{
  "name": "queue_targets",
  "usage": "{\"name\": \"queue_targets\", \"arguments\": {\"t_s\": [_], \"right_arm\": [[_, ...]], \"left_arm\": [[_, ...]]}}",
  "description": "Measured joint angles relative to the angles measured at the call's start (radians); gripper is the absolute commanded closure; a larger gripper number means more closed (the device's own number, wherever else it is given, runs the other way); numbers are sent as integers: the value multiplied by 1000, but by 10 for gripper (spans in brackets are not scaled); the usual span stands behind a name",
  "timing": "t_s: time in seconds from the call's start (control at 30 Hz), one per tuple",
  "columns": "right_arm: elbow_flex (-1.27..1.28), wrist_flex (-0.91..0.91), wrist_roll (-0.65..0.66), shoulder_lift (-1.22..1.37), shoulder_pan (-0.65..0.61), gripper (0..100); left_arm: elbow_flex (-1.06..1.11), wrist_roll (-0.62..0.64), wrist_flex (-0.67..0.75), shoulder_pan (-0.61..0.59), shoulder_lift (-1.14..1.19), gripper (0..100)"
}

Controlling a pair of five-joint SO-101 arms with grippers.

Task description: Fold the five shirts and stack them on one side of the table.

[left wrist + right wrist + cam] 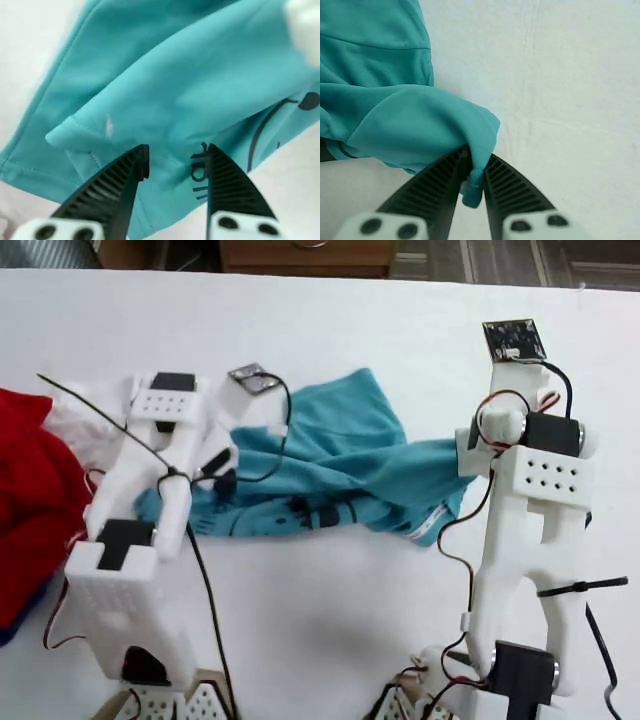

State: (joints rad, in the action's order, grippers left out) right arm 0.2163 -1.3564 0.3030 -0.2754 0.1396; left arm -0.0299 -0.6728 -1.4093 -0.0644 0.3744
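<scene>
Two arms work a teal shirt [340,465] that lies crumpled across the middle of the white table [330,320], stretched from centre-left to centre-right of the high view. The right arm [530,500], standing at the right of that frame, meets the shirt's right-hand end. Its wrist view shows the right gripper [477,156] clamped on a bunched corner of the teal cloth, a small tuft poking out between the black ribbed fingers [440,180], with bare table just beside. The left arm [150,510], at the lower left of the high view, leans over the shirt's left-hand end, where dark print marks the fabric. Its wrist view shows the left gripper [178,150] with jaws spread apart over a stitched hem fold; whether the tips touch the cloth cannot be told. A heap of red cloth [30,490] sits at the left edge of the high view, a white garment [75,425] beside it and a sliver of blue [8,628] below
</scene>
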Motion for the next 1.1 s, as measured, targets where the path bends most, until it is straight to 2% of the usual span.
{"name": "queue_targets", "arguments": {"t_s": [0.17, 0.47, 0.53, 0.63, 0.7, 1.03, 1.1], "right_arm": [[0, 0, 0, 0, 0, 979], [0, 0, 0, 0, 0, 979], [0, 0, 0, 0, 0, 979], [0, 0, 0, 0, 0, 978], [0, 0, 0, 0, 0, 978], [0, 0, 0, 0, 0, 978], [0, 0, 0, 0, 0, 978]], "left_arm": [[9, 0, 8, 0, 0, 797], [150, -3, 196, 0, 0, 808], [152, -3, 221, 0, -2, 844], [152, -3, 233, 2, -2, 981], [138, -3, 232, 2, -2, 963], [-81, -2, -35, 2, 0, 966], [-109, -2, -83, 2, 0, 928]]}}
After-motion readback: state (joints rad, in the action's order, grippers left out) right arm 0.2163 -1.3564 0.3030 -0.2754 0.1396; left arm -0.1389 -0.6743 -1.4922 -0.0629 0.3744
